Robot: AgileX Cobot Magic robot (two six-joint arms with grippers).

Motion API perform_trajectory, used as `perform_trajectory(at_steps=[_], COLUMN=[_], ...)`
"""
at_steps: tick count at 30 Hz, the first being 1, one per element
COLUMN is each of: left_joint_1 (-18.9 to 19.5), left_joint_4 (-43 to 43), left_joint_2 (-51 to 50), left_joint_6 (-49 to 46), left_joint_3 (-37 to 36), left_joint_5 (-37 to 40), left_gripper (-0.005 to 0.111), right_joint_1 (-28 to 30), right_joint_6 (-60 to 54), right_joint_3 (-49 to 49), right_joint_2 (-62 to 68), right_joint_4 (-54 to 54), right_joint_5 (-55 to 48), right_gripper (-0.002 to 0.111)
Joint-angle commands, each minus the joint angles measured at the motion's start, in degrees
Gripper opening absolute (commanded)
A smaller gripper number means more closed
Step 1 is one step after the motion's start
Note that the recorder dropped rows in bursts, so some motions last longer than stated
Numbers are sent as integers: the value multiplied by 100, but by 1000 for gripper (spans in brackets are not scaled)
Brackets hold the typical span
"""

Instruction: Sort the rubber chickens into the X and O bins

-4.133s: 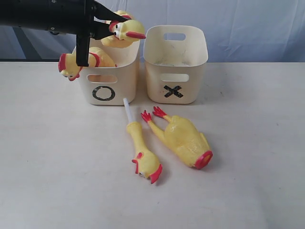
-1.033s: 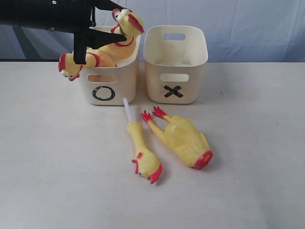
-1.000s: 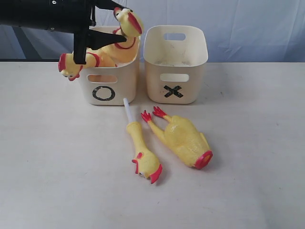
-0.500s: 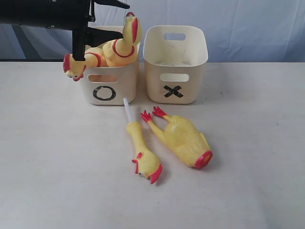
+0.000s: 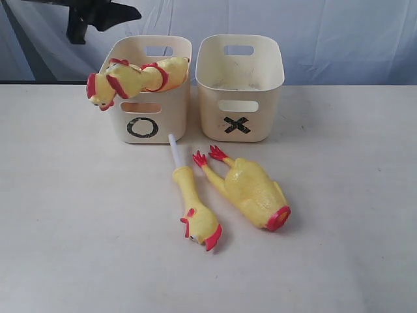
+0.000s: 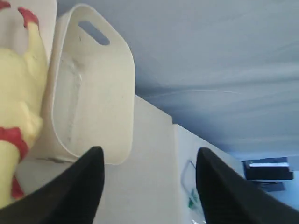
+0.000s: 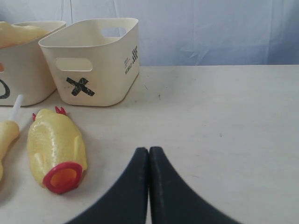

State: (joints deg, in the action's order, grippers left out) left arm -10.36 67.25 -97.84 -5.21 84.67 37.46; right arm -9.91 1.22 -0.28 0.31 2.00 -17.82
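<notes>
Two whole rubber chickens (image 5: pixel 133 78) lie across the front rim of the O bin (image 5: pixel 142 127), one head hanging over its left corner. My left gripper (image 5: pixel 104 13) hovers above and behind that bin, open and empty (image 6: pixel 147 161). In the left wrist view I see yellow chicken (image 6: pixel 16 107) and the empty X bin (image 6: pixel 88 88). The X bin (image 5: pixel 238 124) stands to the right of the O bin. In front of the bins lie the head-and-neck piece on its white stick (image 5: pixel 194 205) and the headless body (image 5: pixel 251 189). My right gripper (image 7: pixel 149 151) is shut, well above the table, right of the body (image 7: pixel 56 144).
The white table (image 5: pixel 352 195) stretches wide to the right and in front. A blue cloth backdrop (image 5: pixel 345 39) hangs behind the bins. Beyond the table's far edge, the left wrist view shows some clutter (image 6: pixel 266 170).
My left gripper has let go of the second whole chicken, which dropped from upright to lie across the O bin's rim. The gripper has risen and drawn back to the upper left.
</notes>
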Motion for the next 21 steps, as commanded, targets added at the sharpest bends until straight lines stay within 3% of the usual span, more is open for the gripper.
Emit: perform_trajectory(at_steps=[1,7,11,13,17,21], left_joint_1=[11,11,11,11,11,11], left_joint_4=[-1195,-2848,-3777,-4432,-6152,-6761], left_joint_2=[335,793,1056,1184,1272,1749], left_joint_6=[-37,-37,24,24,44,62], left_joint_3=[205,410,410,410,410,146], left_joint_5=[-450,-536,-386,53,1430,1581], left_gripper=[56,53,24,1,0,0], right_joint_1=[13,13,13,13,13,13], right_joint_6=[-8,-8,-8,-8,-8,-8], right_joint_3=[28,28,28,28,28,28], right_joint_2=[-31,-31,-31,-31,-31,-31], right_joint_4=[-2,-2,-2,-2,-2,-2], right_joint_5=[42,42,32,32,32,32], right_gripper=[0,0,0,0,0,0])
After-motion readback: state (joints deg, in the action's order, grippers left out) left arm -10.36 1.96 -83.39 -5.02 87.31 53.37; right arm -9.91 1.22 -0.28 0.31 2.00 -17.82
